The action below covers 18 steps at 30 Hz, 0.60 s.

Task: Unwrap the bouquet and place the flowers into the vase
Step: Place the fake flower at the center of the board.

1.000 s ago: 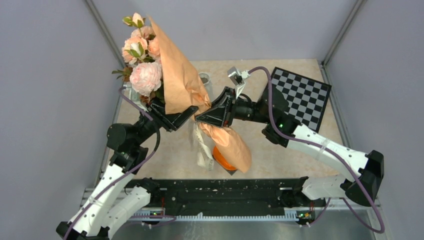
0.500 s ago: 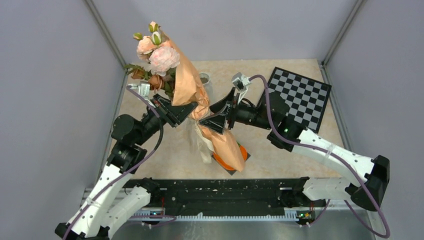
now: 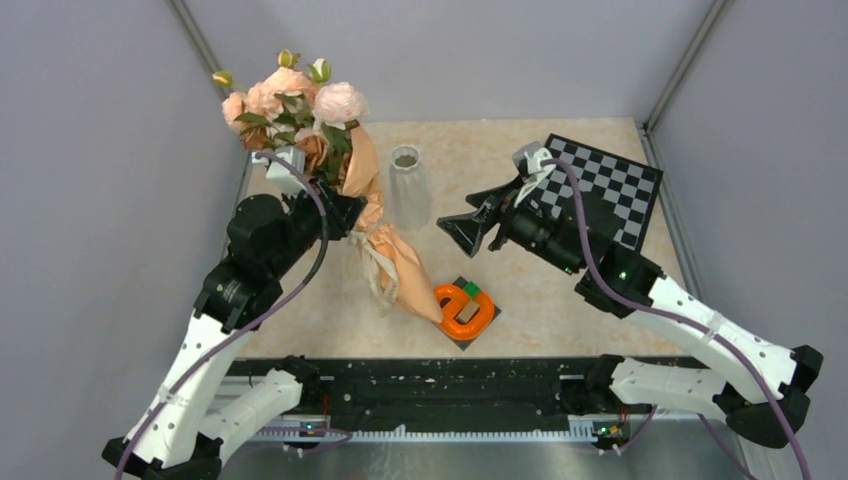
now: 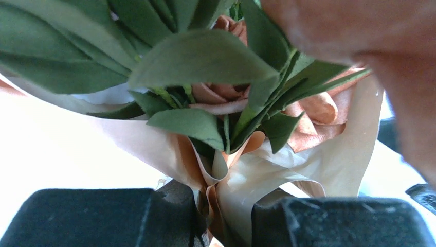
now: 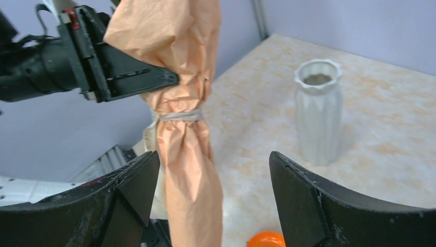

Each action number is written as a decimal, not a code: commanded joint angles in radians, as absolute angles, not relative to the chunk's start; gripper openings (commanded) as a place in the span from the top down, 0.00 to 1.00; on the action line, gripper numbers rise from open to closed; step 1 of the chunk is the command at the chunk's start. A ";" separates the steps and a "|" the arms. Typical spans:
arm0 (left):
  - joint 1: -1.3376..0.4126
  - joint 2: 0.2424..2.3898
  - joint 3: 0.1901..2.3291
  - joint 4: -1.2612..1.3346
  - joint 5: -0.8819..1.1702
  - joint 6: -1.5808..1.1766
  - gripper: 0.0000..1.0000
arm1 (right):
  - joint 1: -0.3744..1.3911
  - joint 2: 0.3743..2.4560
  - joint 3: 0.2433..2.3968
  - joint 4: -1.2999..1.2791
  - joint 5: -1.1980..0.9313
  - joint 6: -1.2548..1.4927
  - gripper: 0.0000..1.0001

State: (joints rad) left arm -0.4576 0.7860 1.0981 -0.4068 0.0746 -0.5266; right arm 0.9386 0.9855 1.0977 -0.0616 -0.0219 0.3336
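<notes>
Top view. Beige marbled table [image 3: 560, 290], grey walls on three sides, checkerboard [image 3: 610, 190] at upper right. Ribbed white vase [image 3: 406, 185] stands upright at centre, well apart from both claws. Bouquet [image 3: 385, 250] of crinkled peach paper slants from upper left down to an orange ring [image 3: 465, 308] on a dark plate; flowers [image 3: 290, 100] spill out at its top. Left claw [image 3: 340, 215] is clamped on the wrap below the blooms. Right claw [image 3: 462, 225] hangs right of the vase, jaws wide apart, holding nothing.

Left wrist. Black fingers [image 4: 77, 218] pinch folded paper between them; green leaves and a rust rose above.

Right wrist. Fingers [image 5: 329, 206] spread wide, touching nothing. Beyond them the bouquet hangs, cinched by a cream ribbon [image 5: 177, 116], with the left claw gripping just above the ribbon. Vase at right, scalloped rim, on the table.
</notes>
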 commanded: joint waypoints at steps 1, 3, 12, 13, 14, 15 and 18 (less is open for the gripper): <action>-0.447 0.843 1.191 -0.586 -0.120 -0.492 0.93 | 0.886 0.986 1.161 -0.182 0.112 0.271 0.20; -0.439 0.865 1.195 -0.632 -0.172 -0.517 0.93 | 0.831 0.984 1.153 -0.190 0.062 0.285 0.20; -0.324 0.994 1.123 -0.628 -0.103 -0.602 0.92 | 0.657 0.979 1.092 -0.270 0.030 0.312 0.20; -0.303 1.011 1.109 -0.613 -0.094 -0.605 0.92 | 0.633 0.979 1.072 -0.269 0.028 0.315 0.20; -0.279 1.029 1.095 -0.602 -0.086 -0.605 0.92 | 0.610 0.980 1.054 -0.266 0.021 0.320 0.20; -0.260 1.045 1.083 -0.586 -0.085 -0.603 0.92 | 0.573 0.982 1.034 -0.258 0.011 0.326 0.20; -0.219 1.073 1.025 -0.519 -0.099 -0.582 0.92 | 0.516 0.998 1.012 -0.234 0.004 0.347 0.20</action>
State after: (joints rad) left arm -0.2661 1.0496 1.0775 -0.6659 -0.0948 -0.5869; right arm 0.5831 0.9905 1.0378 -0.2531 0.0143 0.3191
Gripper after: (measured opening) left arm 0.214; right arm 0.803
